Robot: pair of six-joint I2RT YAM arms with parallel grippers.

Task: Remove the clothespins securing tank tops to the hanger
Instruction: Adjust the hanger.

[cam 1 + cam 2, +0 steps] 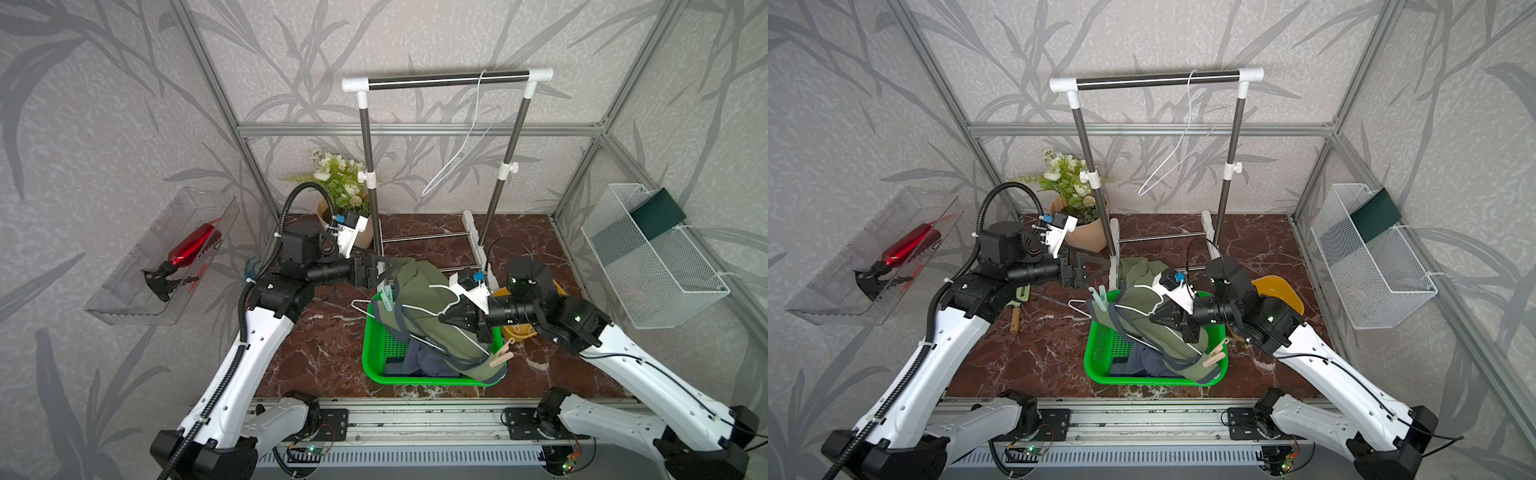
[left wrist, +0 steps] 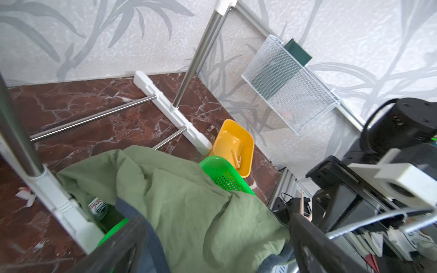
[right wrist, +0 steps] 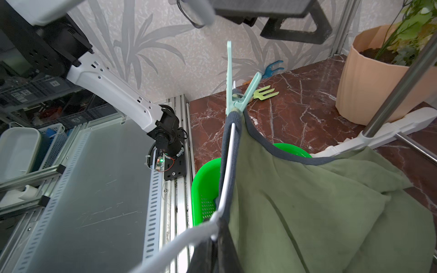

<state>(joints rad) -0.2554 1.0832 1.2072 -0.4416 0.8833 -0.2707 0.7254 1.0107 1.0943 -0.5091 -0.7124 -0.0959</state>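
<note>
Mint-green clothespin pinches a grey-blue strap of the olive tank top to the left end of a white wire hanger. A pale tan clothespin clamps the cloth at the hanger's near right end. The shirt sags over a green basket at the middle of the marble tabletop, and the navy tank top lies crumpled inside the basket beneath it.

The right gripper is clamped on the hanger near its hook, holding the wire above the basket. The left gripper hangs just beyond the mint pin on its far side, jaws spread wide and empty.

Right of the basket, a yellow bin holds one loose clothespin. Behind it, a second, bare hanger dangles from the clothes rack.

The step in hand appears to be the approach to the mint pin, with both pins on the olive shirt not yet removed. The next move likely calls for the left gripper to come down and nearer, set its fingers across the pin's two raised prongs, squeeze them together and draw the pin off the strap. Meanwhile the right gripper would hold the hanger steady. The tan pin would remain to be removed after that.
</note>
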